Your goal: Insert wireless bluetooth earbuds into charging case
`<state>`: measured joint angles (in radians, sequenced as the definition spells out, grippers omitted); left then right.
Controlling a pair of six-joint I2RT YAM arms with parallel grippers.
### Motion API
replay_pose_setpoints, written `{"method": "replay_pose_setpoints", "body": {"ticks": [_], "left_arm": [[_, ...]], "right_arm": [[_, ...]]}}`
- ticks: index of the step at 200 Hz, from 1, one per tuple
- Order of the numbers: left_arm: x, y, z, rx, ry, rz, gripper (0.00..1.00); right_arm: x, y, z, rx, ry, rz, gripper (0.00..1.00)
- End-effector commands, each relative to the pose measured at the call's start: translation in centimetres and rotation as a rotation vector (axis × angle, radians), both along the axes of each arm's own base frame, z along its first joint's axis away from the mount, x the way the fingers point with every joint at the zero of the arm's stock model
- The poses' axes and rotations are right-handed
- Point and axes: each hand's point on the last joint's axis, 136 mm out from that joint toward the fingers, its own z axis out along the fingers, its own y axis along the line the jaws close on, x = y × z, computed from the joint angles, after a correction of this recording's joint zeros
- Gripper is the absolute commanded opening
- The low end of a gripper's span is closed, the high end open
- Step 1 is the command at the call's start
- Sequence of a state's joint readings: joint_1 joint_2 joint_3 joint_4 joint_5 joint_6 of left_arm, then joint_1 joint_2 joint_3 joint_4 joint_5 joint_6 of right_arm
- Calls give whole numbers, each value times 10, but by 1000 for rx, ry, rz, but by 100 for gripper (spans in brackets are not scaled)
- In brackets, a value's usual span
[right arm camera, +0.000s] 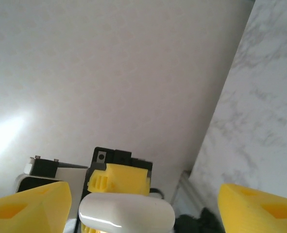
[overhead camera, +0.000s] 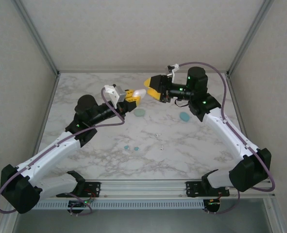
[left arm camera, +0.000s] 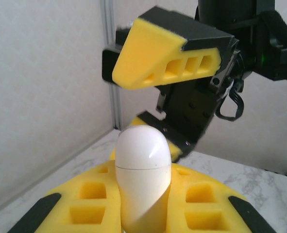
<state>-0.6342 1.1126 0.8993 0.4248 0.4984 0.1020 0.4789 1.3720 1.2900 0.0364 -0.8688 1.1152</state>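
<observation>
My left gripper (overhead camera: 132, 96) is shut on a white, egg-shaped charging case (overhead camera: 140, 92), held up above the table with its lid closed. In the left wrist view the case (left arm camera: 143, 170) stands upright between the yellow pads (left arm camera: 90, 204). My right gripper (overhead camera: 152, 89) is open and faces the case from the right, with one yellow finger (left arm camera: 158, 58) above it and one below. From the right wrist the case (right arm camera: 126, 213) lies between the spread fingertips (right arm camera: 36, 206), touching neither. Tiny teal earbuds (overhead camera: 126, 147) and whitish ones (overhead camera: 161, 145) lie loose on the marble table.
Two teal rounded cases (overhead camera: 140, 112) (overhead camera: 184, 116) rest on the table (overhead camera: 99, 141) below the grippers. White walls with metal posts (overhead camera: 51, 63) close in the back and sides.
</observation>
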Motion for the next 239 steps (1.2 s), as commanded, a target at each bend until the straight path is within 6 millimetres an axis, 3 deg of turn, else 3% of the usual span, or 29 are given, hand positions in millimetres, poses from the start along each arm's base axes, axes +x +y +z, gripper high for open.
{"method": "replay_pose_setpoints", "body": {"ticks": [1,35,118,181,239], "left_arm": [[3,2,22,-56,-86,40,12],[13,2,23,-76,-80,71,12],[15,-3,20,-124,-16,38,11],[15,-7,16,-95,-28,30,12],[24,-8,9,-62,-43,65,13]], "right_arm": [[-8,13,19,70,107,73,80],[-11,22,16,71,78,99,76],[-13,0,14,-70,-206,-33,76],[5,17,14,106,132,-16,79],[2,27,11,111,251,13,70]]}}
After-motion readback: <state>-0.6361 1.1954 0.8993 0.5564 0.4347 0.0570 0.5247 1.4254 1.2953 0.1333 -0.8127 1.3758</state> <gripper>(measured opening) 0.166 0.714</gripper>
